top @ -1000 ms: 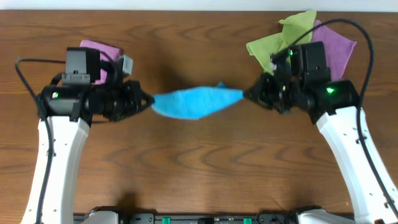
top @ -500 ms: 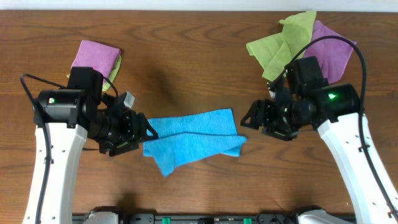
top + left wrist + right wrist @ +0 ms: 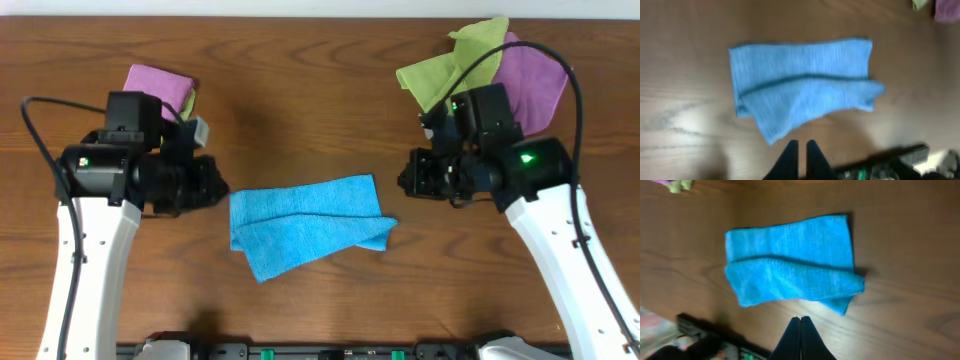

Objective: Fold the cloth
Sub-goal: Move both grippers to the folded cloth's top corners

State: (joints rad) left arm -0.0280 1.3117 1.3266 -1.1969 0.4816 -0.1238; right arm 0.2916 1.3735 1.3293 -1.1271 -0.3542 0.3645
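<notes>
a: overhead first. how far along is the fold?
b: i'd judge one fold is made. the cloth (image 3: 305,225) lies flat mid-desk (image 3: 320,80), a little toward the near edge where the arms are mounted, as a long two-layer band. it's skewed: one corner pokes toward the near edge, and a flap juts out at the end facing the desk's right edge. squaring up and a second fold look left to do.
a: and the grippers?
b: the left gripper (image 3: 218,186) sits just beside the band's left-edge end, and the right gripper (image 3: 405,180) is near the other end. neither touches it. from up here i cannot tell how wide they stand. a lime-green cloth (image 3: 445,70) and a purple cloth (image 3: 535,70) lie at the far right corner, and a second purple cloth (image 3: 160,88) is toward the far left.
a: left wrist view?
b: its fingers nearly meet, with only a thin slit between them and nothing in it. the cloth lies beyond the tips, apart from them. it's bright sky-blue and softly ribbed, with a fold shadow running along its length.
a: right wrist view?
b: fingers pressed together, empty. the cloth is clear of them. its top layer overlaps the lower one unevenly, and a corner peeks out underneath.
</notes>
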